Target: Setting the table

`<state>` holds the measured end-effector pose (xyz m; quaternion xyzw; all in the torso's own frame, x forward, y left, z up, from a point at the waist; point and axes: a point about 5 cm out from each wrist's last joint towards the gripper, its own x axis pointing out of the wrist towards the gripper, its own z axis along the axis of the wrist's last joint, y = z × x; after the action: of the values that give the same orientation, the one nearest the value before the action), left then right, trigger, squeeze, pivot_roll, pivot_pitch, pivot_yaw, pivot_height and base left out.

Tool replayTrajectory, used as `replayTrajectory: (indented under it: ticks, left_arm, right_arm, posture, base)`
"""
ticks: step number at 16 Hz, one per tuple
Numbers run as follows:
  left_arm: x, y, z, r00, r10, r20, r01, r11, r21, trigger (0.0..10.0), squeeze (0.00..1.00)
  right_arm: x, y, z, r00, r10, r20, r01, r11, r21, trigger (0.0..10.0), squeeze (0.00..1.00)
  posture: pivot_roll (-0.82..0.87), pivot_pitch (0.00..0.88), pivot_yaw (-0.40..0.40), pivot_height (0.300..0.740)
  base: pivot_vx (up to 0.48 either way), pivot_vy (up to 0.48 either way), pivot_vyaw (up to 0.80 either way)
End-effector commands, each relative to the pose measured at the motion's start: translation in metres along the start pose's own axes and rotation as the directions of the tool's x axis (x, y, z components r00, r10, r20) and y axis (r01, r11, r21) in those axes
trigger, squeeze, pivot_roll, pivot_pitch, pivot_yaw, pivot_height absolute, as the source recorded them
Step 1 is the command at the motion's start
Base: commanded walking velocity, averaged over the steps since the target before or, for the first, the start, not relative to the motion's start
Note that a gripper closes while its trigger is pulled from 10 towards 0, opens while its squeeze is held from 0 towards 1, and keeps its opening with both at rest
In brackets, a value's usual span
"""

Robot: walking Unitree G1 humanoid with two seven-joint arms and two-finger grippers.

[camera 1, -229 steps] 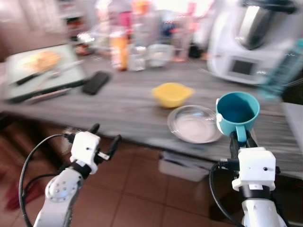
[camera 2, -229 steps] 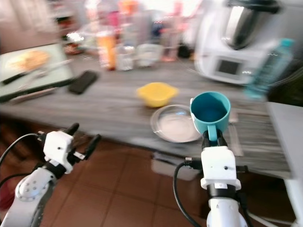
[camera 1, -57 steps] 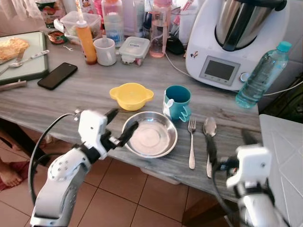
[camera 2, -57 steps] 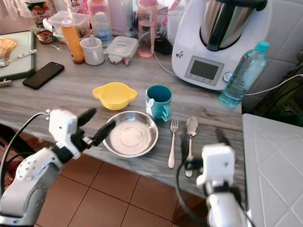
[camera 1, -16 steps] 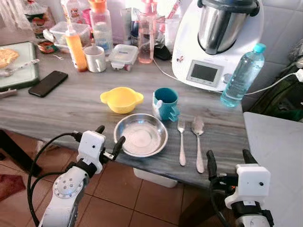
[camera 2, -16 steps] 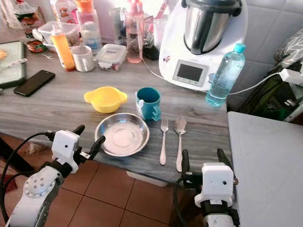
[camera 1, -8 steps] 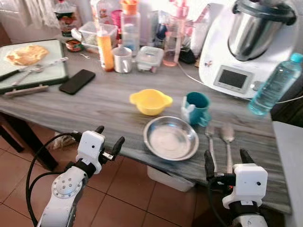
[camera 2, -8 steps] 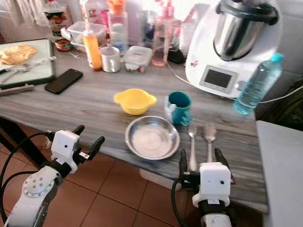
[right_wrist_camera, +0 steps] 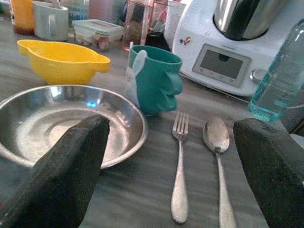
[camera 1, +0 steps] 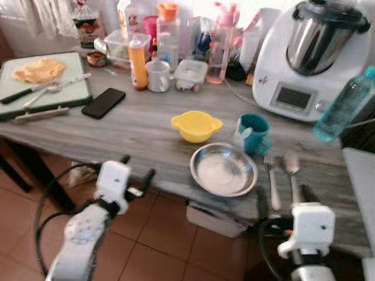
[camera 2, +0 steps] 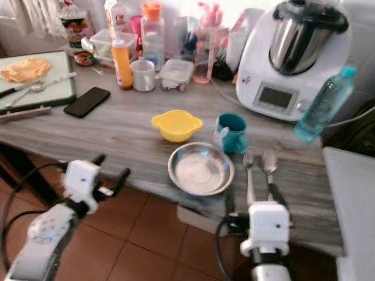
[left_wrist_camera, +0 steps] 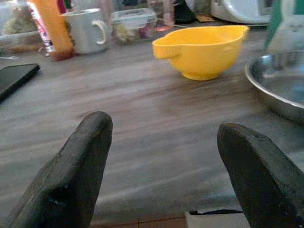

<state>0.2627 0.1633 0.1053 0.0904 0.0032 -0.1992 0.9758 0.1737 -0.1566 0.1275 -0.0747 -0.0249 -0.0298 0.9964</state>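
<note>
On the grey wooden table a steel plate (camera 1: 223, 170) lies near the front edge. A yellow bowl (camera 1: 196, 125) sits behind it to the left, and a teal mug (camera 1: 254, 134) behind it to the right. A fork (camera 1: 272, 180) and a spoon (camera 1: 291, 172) lie side by side right of the plate. My left gripper (camera 1: 137, 165) hangs open, just above the table edge left of the plate, with nothing in it. In front of the fork and spoon my right gripper (camera 1: 284, 199) stands open and holds nothing.
A green board (camera 1: 64, 88) with flatbread and cutlery and a black phone (camera 1: 104, 102) lie at the left. Bottles, a white mug (camera 1: 157, 76) and food boxes line the back. A kitchen machine (camera 1: 310, 58) and a water bottle (camera 1: 345, 105) stand at the right. Tiled floor (camera 1: 164, 246) lies below.
The teal mug that my right gripper held 14.3 s ago now stands on the table, and that gripper is open. Over the last second the view shifted slightly; both grippers stay low and open.
</note>
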Motion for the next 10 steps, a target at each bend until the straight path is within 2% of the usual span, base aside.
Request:
replayTrajectory:
  ticks: [1, 10]
  left_arm:
    - [-0.0012, 0.0055, 0.003, 1.0, 0.008, 0.0, -0.008, 1.0, 0.018, 10.0, 0.0]
    - [-0.0022, 0.0048, 0.0034, 1.0, -0.004, -0.01, 0.004, 1.0, 0.025, 10.0, 0.0]
  right_arm:
    - [-0.0007, 0.0021, 0.0031, 1.0, 0.002, 0.013, -0.002, 1.0, 0.008, 10.0, 0.0]
    - [-0.0026, 0.0017, 0.0014, 1.0, -0.001, 0.005, 0.001, 1.0, 0.008, 10.0, 0.0]
  posture:
    - [0.13, 0.07, -0.03, 0.74]
    - [0.13, 0.081, -0.028, 0.74]
  base:
    - [0.0, 0.39, 0.0]
    - [0.0, 0.45, 0.0]
